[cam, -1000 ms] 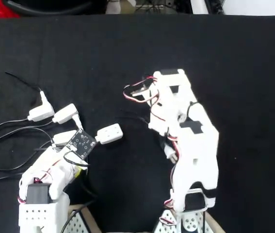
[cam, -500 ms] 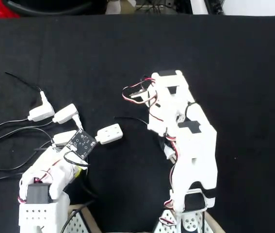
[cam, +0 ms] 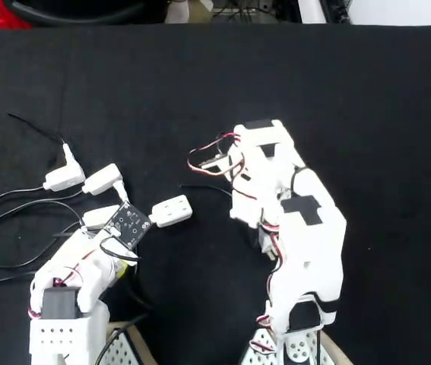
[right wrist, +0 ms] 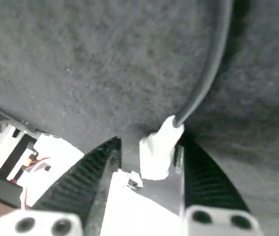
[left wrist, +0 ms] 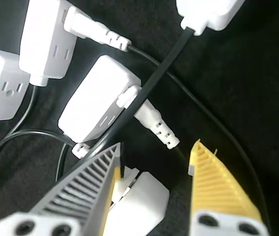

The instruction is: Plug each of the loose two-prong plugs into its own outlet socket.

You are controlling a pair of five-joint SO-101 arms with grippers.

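One plug (right wrist: 158,147), prongs hidden, is between the right claw's open fingers

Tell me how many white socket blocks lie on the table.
4 socket blocks: two together far left, one by the left arm, one mid-table. Others may be hidden.

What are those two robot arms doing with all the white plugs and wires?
The job is plugging plugs into sockets. The right arm has a white plug on a black cord between its fingers. The left arm's fingers are open above a bunch of white sockets on the black table.
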